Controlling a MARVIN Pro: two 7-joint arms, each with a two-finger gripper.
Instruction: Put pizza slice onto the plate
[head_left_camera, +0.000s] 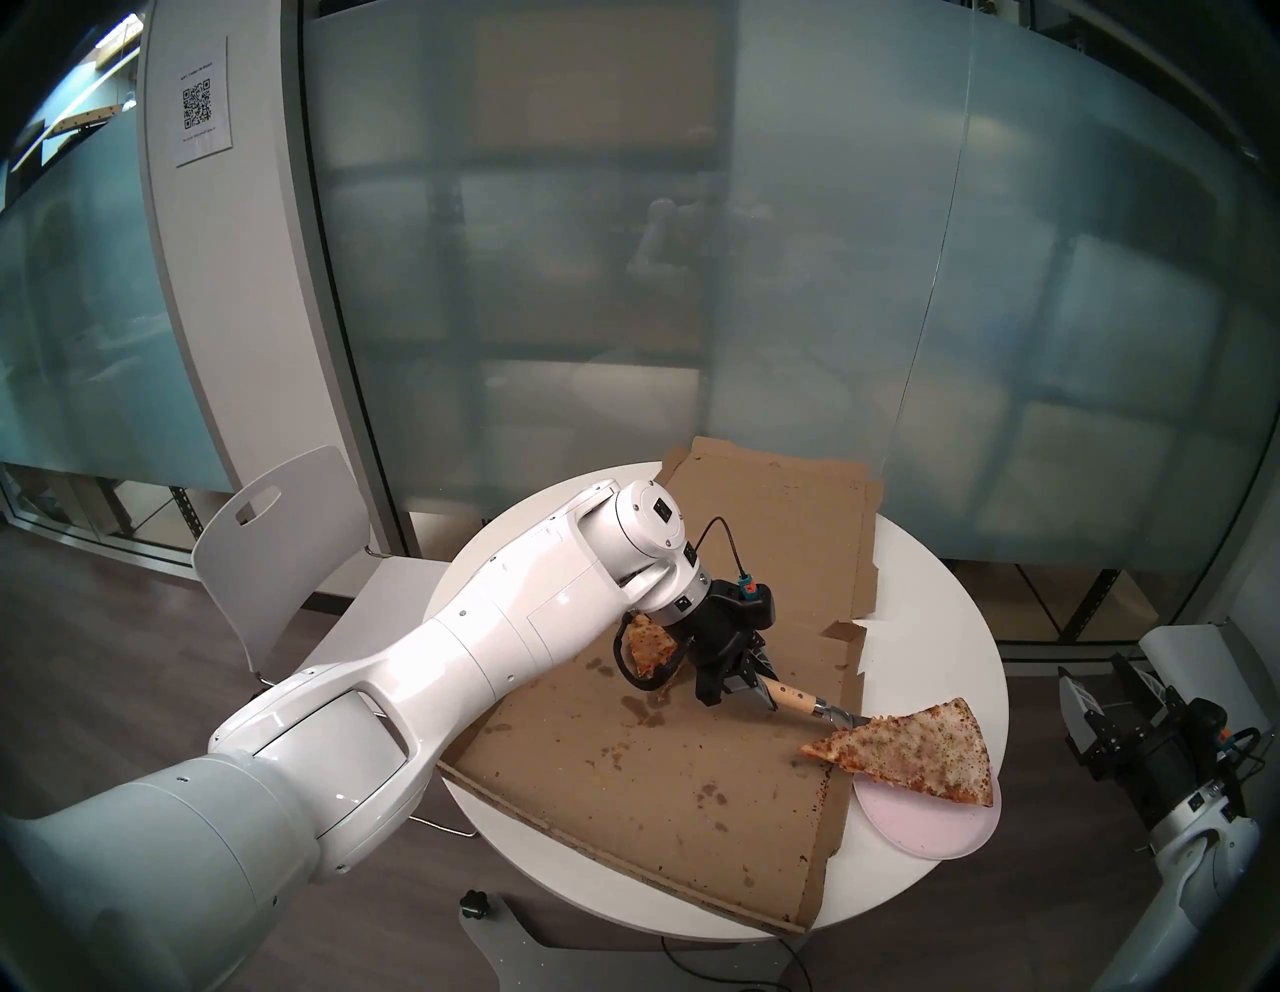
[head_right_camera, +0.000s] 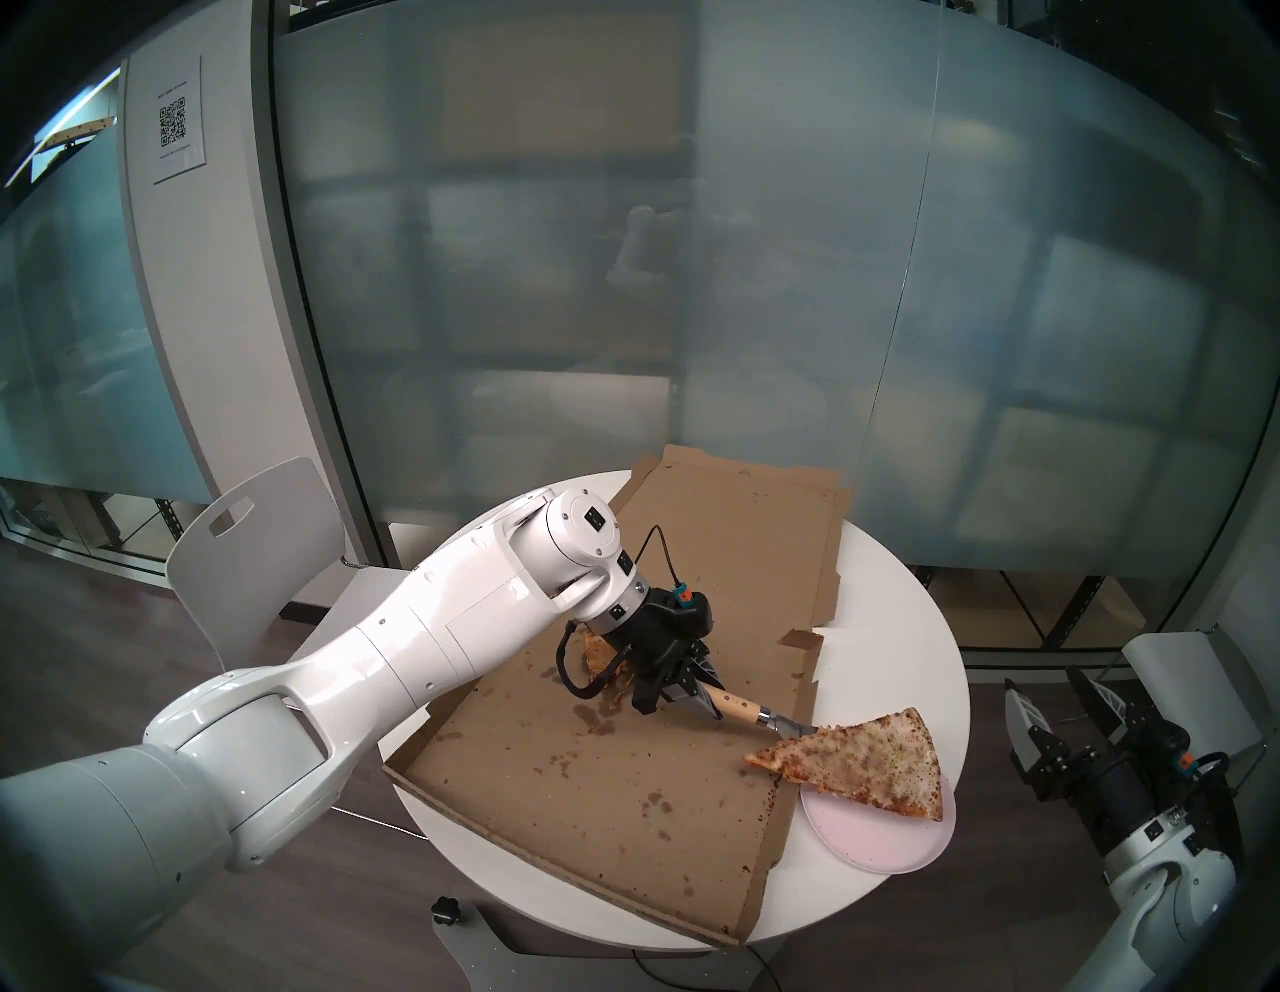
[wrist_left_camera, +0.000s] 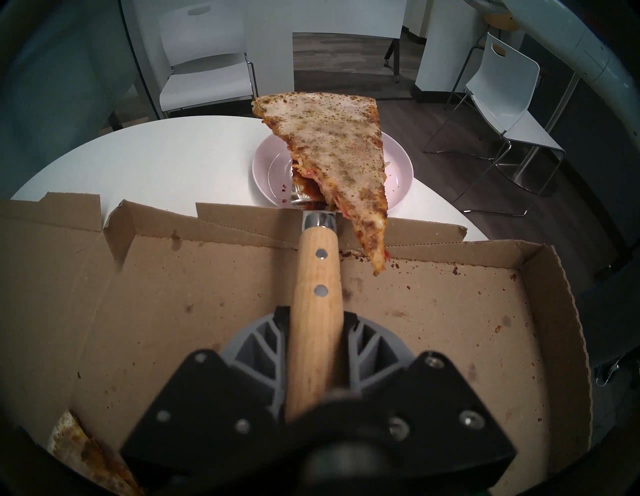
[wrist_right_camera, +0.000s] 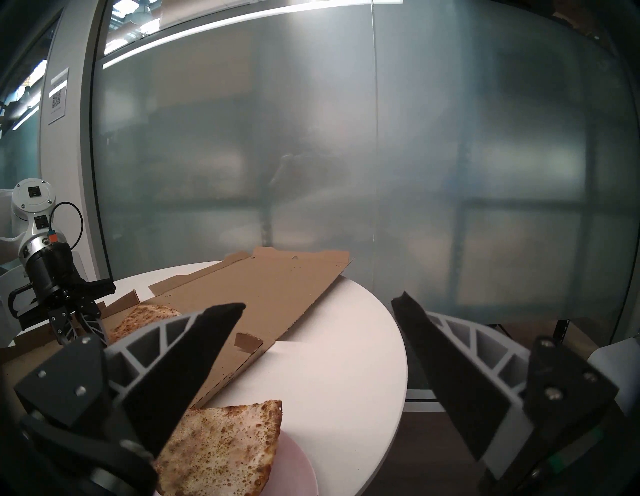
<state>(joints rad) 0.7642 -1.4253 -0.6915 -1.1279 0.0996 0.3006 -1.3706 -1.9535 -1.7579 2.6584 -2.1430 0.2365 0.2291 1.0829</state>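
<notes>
- Left gripper (wrist_left_camera: 317, 341) clamps a wooden-handled server (wrist_left_camera: 317, 294), pizza slice (head_left_camera: 914, 755) riding ahead, above the plate (head_left_camera: 921, 828)
- Right gripper (wrist_right_camera: 318, 311) idles, spread wide
- Transfer step looks underway; next likely calls for lowering and sliding the blade free

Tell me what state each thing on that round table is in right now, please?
Large pale-cheese triangular pizza slice: lifted on the server, above the plate, tip overhanging the box.
Round pale pink plate: bare but for crumbs.
Wooden-handled metal pizza server: gripped by its handle.
Brown cardboard pizza box: open, greasy.
Small darker orange slice: lying in the box.
Left gripper: shut on the handle.
Right gripper: open, empty.
</notes>
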